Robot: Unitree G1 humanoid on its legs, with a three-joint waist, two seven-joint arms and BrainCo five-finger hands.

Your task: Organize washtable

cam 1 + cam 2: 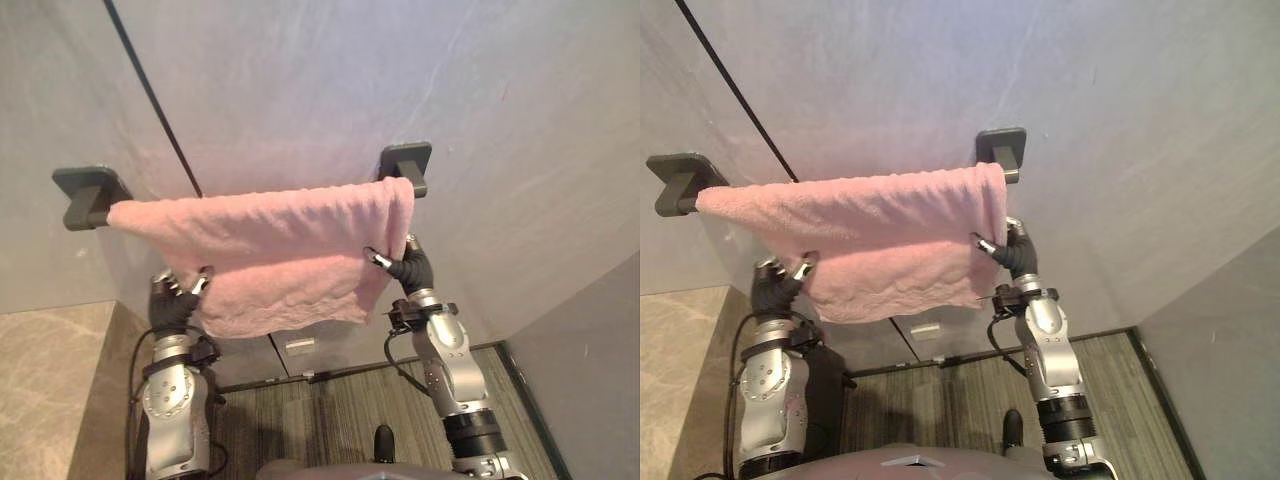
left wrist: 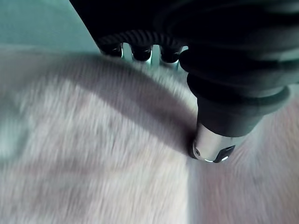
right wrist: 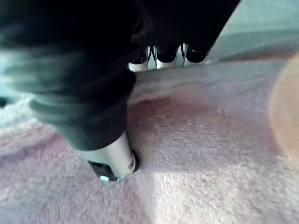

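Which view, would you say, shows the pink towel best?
The left eye view: the whole towel hangs over the bar, left hand and right hand pinching it. The right eye view matches it; the wrist views give close-ups of cloth under each thumb.

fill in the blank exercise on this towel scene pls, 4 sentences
1. The towel hanging on the wall is ____ in colour.
2. It hangs between ____ dark wall brackets.
3. The right hand pinches the towel's ____ edge between thumb and fingers.
4. The left hand pinches the towel at its lower ____ corner.

Missing words: pink; two; right; left
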